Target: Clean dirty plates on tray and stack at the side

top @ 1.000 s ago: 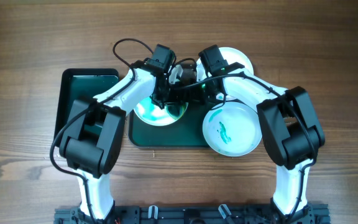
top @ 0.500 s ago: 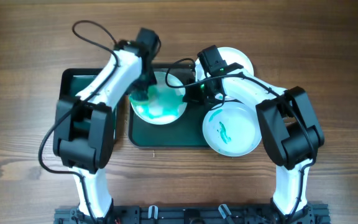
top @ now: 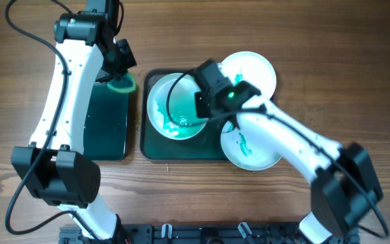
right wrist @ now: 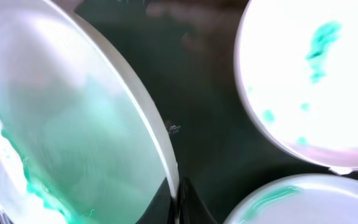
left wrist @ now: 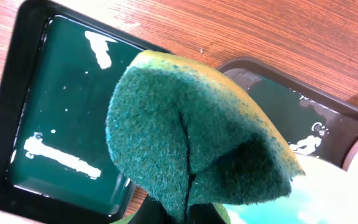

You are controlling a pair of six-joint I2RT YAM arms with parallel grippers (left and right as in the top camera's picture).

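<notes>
We see left claw (top: 119,68) clamped on green sponge (left wrist: 191,143), black tray (top: 107,129) beneath it. Right claw (right wrist: 182,202) pinches rim of smeared plate (top: 171,105), left of that claw, over the tray (top: 181,150). Second plate (top: 250,146) and third plate (top: 252,68) sit right of it.

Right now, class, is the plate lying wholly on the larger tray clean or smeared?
Smeared: teal marks streak the plate, seen overhead and from the right wrist.
</notes>
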